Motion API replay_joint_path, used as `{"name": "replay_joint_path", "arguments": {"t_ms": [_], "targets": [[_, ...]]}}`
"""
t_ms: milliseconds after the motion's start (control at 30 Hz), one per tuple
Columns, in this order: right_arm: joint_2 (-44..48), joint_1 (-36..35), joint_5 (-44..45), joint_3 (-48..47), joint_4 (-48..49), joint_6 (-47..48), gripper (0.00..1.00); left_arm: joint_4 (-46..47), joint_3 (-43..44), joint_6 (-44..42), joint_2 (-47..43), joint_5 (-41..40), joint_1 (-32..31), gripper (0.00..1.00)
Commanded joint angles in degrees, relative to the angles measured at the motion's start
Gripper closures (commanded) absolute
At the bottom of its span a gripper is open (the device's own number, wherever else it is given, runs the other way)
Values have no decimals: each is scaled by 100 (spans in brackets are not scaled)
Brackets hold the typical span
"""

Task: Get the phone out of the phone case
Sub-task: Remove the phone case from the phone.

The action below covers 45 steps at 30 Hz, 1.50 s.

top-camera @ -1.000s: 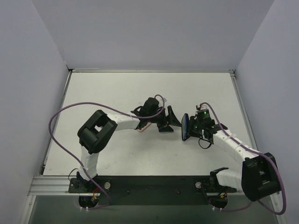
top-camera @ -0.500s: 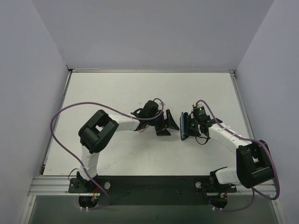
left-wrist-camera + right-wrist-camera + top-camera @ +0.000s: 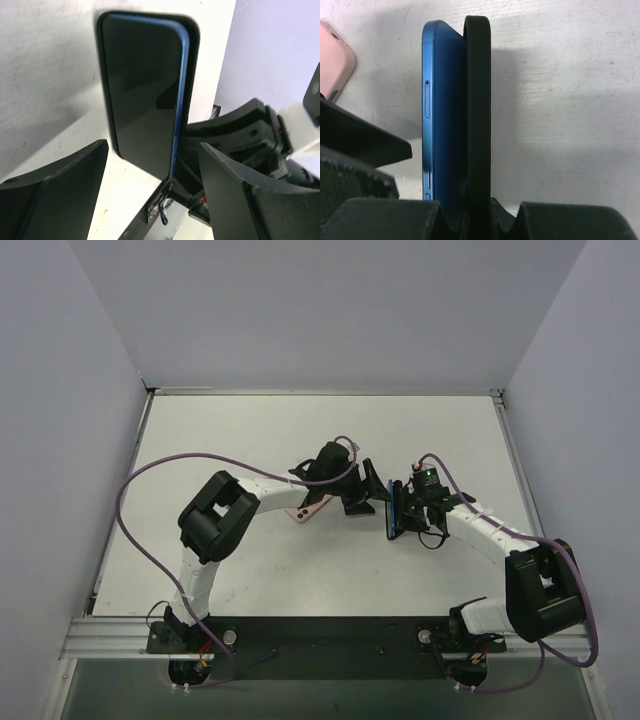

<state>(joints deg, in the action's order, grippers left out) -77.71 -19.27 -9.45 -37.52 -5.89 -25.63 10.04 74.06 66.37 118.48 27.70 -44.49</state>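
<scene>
The white worktop (image 3: 250, 440) is matte and lightly scuffed, with walls on three sides. A pink thing (image 3: 306, 513) lies flat on it near the middle. A black base plate (image 3: 320, 635) spans its near edge.

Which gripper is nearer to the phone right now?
Right. The right gripper is clamped on the phone and its case, holding them on edge. The left gripper is open, facing the screen, close but not touching.
</scene>
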Motion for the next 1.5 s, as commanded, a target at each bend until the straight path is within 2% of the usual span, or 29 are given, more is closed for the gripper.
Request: {"name": "replay_joint_path", "arguments": {"t_ms": [0,133,267,500,600,767,900,1033,1167,1367,1467], "targets": [[-271,-86,66,16,-132,14,99,-890,794,-247,202,-257,-16,18],[-280,-103,66,8,-132,23,99,-846,802,-212,132,-414,-68,18],[-288,-104,58,-1,-132,31,99,-1513,1215,-379,307,-450,-77,19],[-253,-121,84,34,-105,23,99,-1795,1619,-466,553,-520,-200,21],[-253,-139,66,25,-105,23,99,-2321,1962,-659,667,-827,-262,22],[-279,-156,58,25,-105,23,99,-2629,2252,-678,835,-872,-306,25],[-262,-165,75,34,-88,23,99,-3121,2638,-888,984,-1257,-402,25],[-218,-156,128,60,-79,5,99,-3736,2982,-1073,1090,-1539,-464,30],[-165,-165,180,87,-70,-4,99,-3931,3079,-1222,1108,-1645,-464,45],[-148,-165,207,87,-70,-30,99,-4107,3105,-1380,1037,-1812,-464,50],[-139,-156,225,104,-70,-30,99,-4247,3132,-1477,1002,-1935,-464,55]]}}
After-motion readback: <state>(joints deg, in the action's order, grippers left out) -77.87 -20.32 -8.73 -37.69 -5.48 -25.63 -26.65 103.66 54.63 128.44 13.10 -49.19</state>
